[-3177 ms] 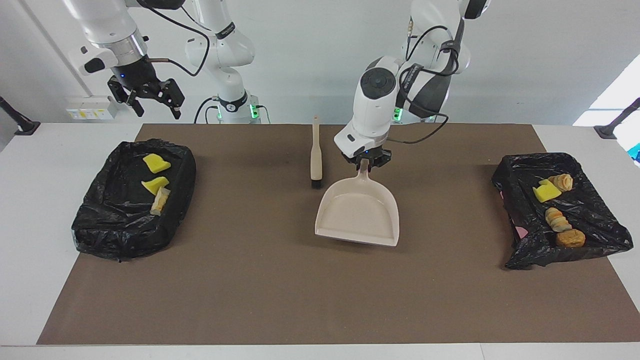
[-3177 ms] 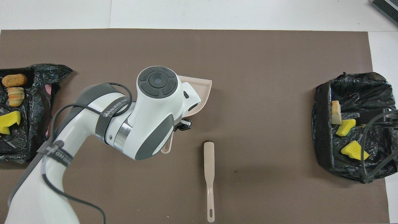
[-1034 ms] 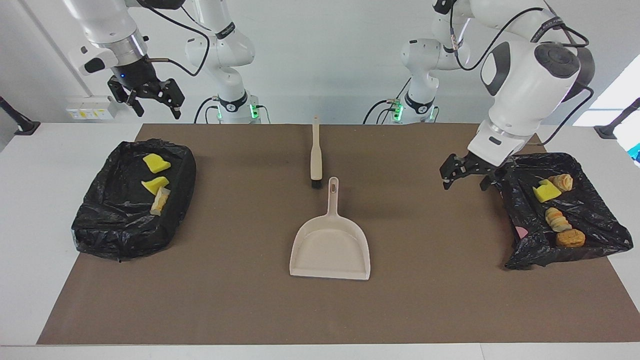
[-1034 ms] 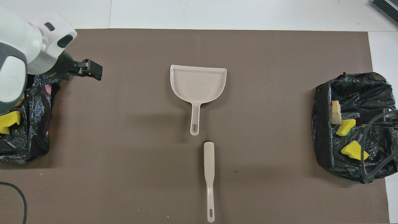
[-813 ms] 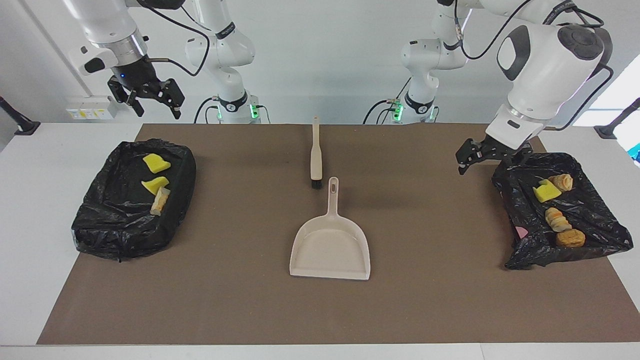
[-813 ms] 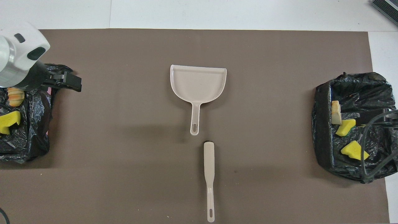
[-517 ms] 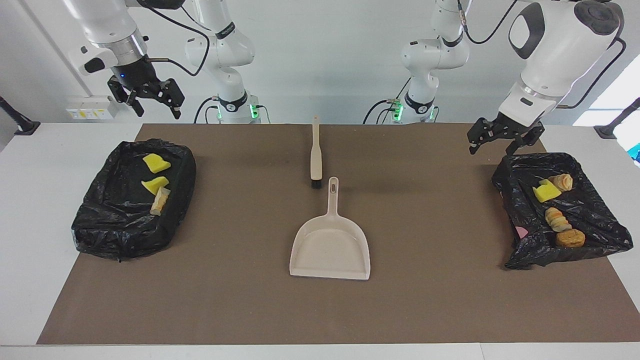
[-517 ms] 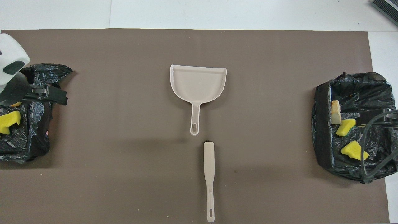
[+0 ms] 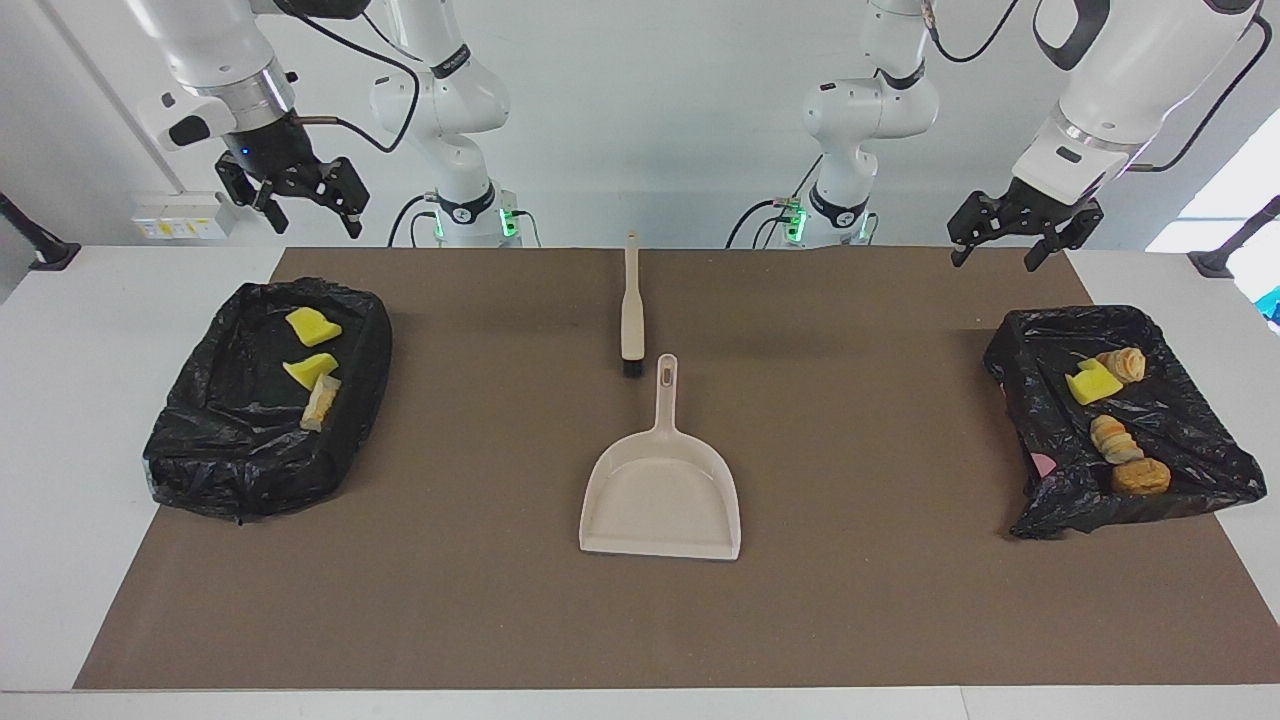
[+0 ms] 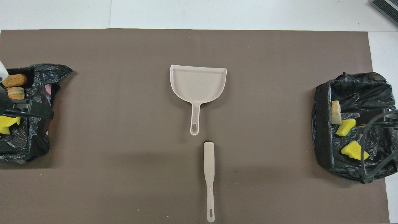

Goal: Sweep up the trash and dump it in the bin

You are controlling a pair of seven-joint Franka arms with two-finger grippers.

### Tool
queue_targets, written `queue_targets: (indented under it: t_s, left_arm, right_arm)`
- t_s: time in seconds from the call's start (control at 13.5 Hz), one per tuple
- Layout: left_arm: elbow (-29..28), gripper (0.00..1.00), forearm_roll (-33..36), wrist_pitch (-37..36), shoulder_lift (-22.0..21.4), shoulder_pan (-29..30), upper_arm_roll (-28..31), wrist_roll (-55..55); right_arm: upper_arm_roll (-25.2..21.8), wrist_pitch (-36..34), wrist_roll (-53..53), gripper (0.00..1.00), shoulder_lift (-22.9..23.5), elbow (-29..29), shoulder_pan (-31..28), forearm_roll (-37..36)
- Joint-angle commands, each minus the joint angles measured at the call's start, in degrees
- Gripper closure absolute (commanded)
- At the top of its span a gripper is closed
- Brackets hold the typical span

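Observation:
The trash lies in two black bag-lined bins. The bin [image 9: 230, 470] at the right arm's end holds two yellow foam chunks [image 9: 312, 326] and a tan lump [image 9: 320, 402]. In the bin [image 9: 1050, 500] at the left arm's end lie a yellow chunk [image 9: 1092, 384] and three tan bread lumps [image 9: 1114, 438]. The beige dustpan [image 9: 660, 495] rests flat at mid-mat, with the brush [image 9: 631, 310] just nearer the robots. My left gripper [image 9: 995, 258] hangs open and holds nothing, over the mat's edge by its bin. The right gripper [image 9: 313, 222] waits open, raised above its bin's end.
A brown mat [image 9: 480, 600] covers most of the white table [image 9: 60, 420]. Bare mat stretches between the dustpan [image 10: 198, 82] and each bin. The brush [image 10: 209, 174] lies lengthwise, its handle toward the robots. A black cable [image 10: 377, 130] crosses over the bin at the right arm's end.
The left gripper let go of the dustpan, which now lies flat, then swung to its bin and has risen back toward its base. The right arm has not moved.

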Motion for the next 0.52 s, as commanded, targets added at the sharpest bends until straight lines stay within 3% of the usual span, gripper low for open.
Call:
queue_targets:
  t_s: [0.0,0.44]
  left_arm:
    - [-0.1,0.0,-0.7,-1.5,-0.7,0.6,-0.2,0.8]
    - [0.7,0.0,-0.8,-3.2,-1.1,0.0,-0.2,0.9]
  right_arm:
    - [0.1,-0.9,-1.0,0.0,-0.5,-0.1,-0.2,-0.6]
    - [0.1,-0.9,-1.0,0.0,-0.5,-0.1,-0.2,-0.6]
